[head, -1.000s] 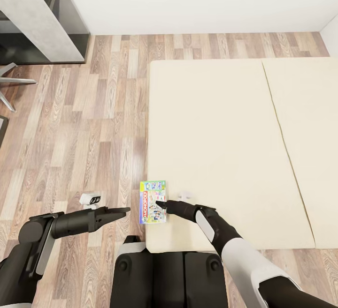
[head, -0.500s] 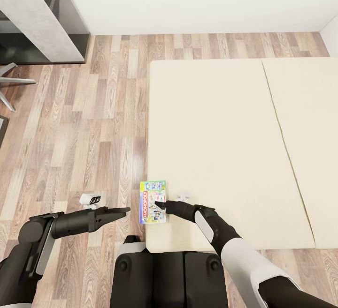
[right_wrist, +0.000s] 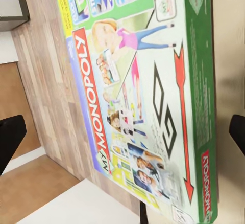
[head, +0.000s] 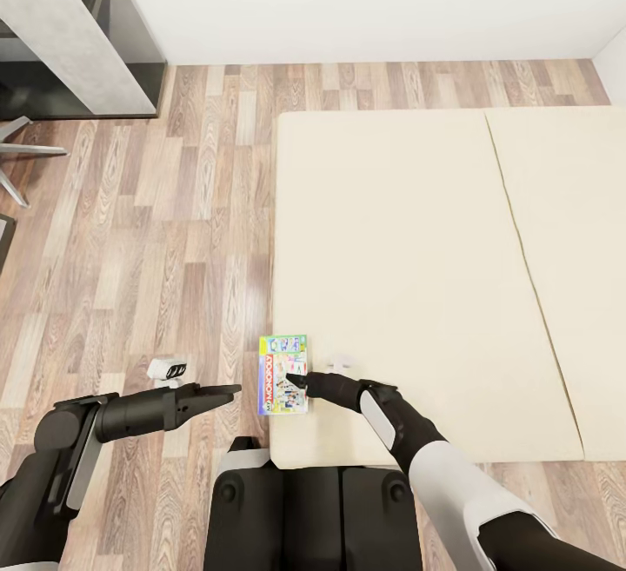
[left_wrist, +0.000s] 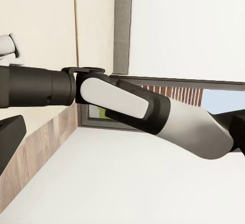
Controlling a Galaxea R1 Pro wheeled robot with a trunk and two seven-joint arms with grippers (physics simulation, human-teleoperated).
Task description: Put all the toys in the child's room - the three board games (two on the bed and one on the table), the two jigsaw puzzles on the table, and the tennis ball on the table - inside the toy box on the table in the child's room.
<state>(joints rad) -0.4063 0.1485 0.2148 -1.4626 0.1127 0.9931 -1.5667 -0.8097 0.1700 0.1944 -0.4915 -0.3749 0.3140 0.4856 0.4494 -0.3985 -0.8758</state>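
Note:
A green-edged board game [head: 272,390], a "My Monopoly" box with a red banner, lies flat on the near left corner of the beige bed [head: 409,241], slightly overhanging its edge. My right gripper [head: 296,379] hangs just above the box and is open. In the right wrist view its dark fingertips [right_wrist: 9,138] stand far apart on either side of the box [right_wrist: 138,96], with nothing gripped. Left of the bed, my left gripper [head: 224,393] hovers over the wood floor and points toward the box. Its fingers are apart and empty in the left wrist view, which looks at my right forearm [left_wrist: 143,109].
A grey cabinet panel with dark shelves [head: 74,28] stands at the far left, with chair legs [head: 22,154] below it. The small white object [head: 167,368] on my left arm is its wrist camera. The white wall runs along the back.

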